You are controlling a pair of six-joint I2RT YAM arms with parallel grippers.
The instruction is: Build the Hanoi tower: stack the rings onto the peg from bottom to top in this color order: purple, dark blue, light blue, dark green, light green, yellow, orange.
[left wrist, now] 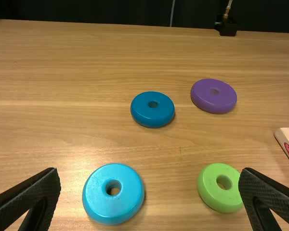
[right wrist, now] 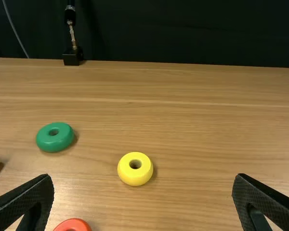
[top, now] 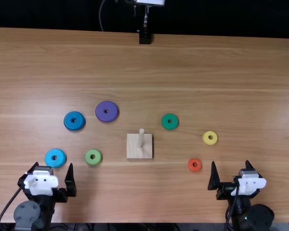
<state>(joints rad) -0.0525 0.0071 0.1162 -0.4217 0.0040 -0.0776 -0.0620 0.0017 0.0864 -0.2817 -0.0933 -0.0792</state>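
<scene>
Left gripper (top: 54,163) spread wide, holding nothing; right gripper (top: 230,161) also wide and empty. Purple ring (top: 100,113) lies flat on the desk (top: 183,62), beyond the base (top: 133,147) and over to its left in the top view. Peg (top: 141,137) upright on the base, bare, so zero rings stacked; step in hand looks like ring one, purple.

Dark blue ring (top: 68,121) sits left of purple, near but apart. Light blue ring (top: 49,159) is close in front of the left gripper, light green ring (top: 97,158) between that gripper and the base. Other side of the peg: dark green ring (top: 165,122) nearest, then yellow ring (top: 206,138), with orange ring (top: 190,165) near the right gripper. All seven flat, hole up, none touching.

Next move, my call: left arm goes over light blue and light green without knocking them, lowers onto purple, closes on its rim, lifts above the peg top, lines up hole with peg, lets go. Dark blue after that, likely same arm. Main risk: off-centre drop, ring hangs tilted on the peg or nudges the base.
</scene>
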